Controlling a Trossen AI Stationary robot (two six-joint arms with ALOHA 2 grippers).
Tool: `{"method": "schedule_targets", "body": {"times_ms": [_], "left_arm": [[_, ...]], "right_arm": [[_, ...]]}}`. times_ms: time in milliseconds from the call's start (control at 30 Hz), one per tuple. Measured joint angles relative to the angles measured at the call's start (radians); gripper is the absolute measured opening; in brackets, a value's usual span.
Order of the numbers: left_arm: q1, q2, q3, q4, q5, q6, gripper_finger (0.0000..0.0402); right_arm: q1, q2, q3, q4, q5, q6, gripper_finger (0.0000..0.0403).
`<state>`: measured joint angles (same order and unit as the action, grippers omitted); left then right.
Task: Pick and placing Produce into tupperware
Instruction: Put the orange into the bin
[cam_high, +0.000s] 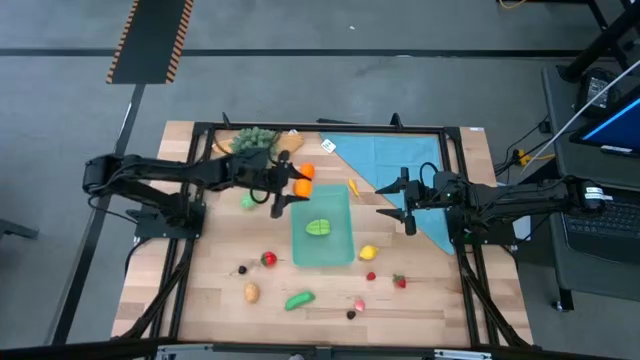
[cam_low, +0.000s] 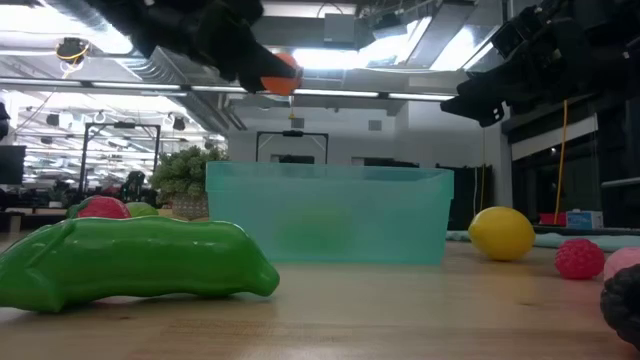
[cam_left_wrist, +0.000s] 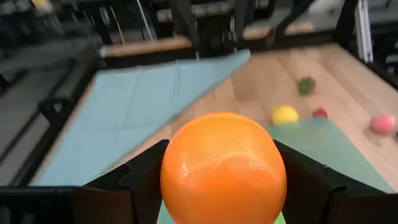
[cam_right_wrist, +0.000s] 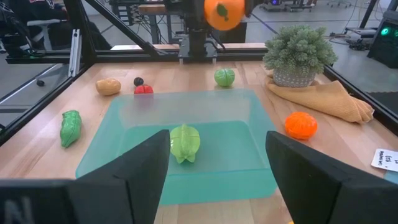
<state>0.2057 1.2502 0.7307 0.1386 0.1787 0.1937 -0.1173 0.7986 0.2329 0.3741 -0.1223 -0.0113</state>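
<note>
My left gripper (cam_high: 297, 187) is shut on a round orange fruit (cam_left_wrist: 222, 168), raised above the table by the tupperware's far left corner. The tupperware (cam_high: 322, 228) is a shallow teal container; a light-green leafy piece (cam_right_wrist: 185, 143) lies on its floor. My right gripper (cam_high: 400, 202) hovers open just right of the container, touching nothing, and looks across it in the right wrist view (cam_right_wrist: 217, 180). Other produce rests on the wood: a second orange (cam_right_wrist: 301, 124), a lemon (cam_high: 367, 253), a green pod (cam_high: 299, 299), a potato (cam_high: 251, 292). My left gripper pinches the orange fruit between its two fingers, one finger (cam_left_wrist: 146, 180) on each opposite side of the fruit's middle (cam_left_wrist: 180, 177). The fingers come from the table's left. The fruit is lifted clear, high over the container's rim in the low view (cam_low: 278, 72).
A light-blue cloth (cam_high: 400, 165) covers the far right of the table. A bushy green plant (cam_right_wrist: 298, 53) sits on a tan cloth (cam_right_wrist: 329, 99) at the far left edge. Small red and dark pieces (cam_high: 268, 259) lie scattered near the front, and a black frame rail (cam_high: 320, 128) borders the table.
</note>
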Motion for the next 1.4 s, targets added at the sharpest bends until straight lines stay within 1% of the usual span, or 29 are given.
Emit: {"method": "schedule_targets", "body": {"times_ms": [400, 533, 633, 933, 1133, 1400], "left_arm": [[0.000, 0.147, 0.280, -0.450, -0.002, 0.027, 0.0239], [0.000, 0.183, 0.355, -0.552, -0.005, 0.031, 0.0239], [0.000, 0.195, 0.380, -0.573, -0.006, 0.050, 0.0239], [0.002, 0.198, 0.385, -0.573, -0.006, 0.052, 0.0239], [0.002, 0.266, 0.385, -0.540, -0.006, 0.052, 0.0239], [-0.005, 0.385, 0.385, -0.502, -0.006, 0.045, 0.0239]], "right_arm": [[0.000, 0.000, 0.000, -0.007, 0.000, 0.003, 0.0267], [0.000, 0.000, 0.000, -0.010, 0.000, 0.003, 0.0267], [0.000, 0.000, 0.000, -0.012, 0.000, 0.003, 0.0267], [0.000, 0.000, 0.000, -0.015, 0.000, 0.003, 0.0267], [0.000, 0.000, 0.000, -0.016, 0.000, 0.003, 0.0267], [0.000, 0.000, 0.000, -0.021, 0.000, 0.003, 0.0267]]}}
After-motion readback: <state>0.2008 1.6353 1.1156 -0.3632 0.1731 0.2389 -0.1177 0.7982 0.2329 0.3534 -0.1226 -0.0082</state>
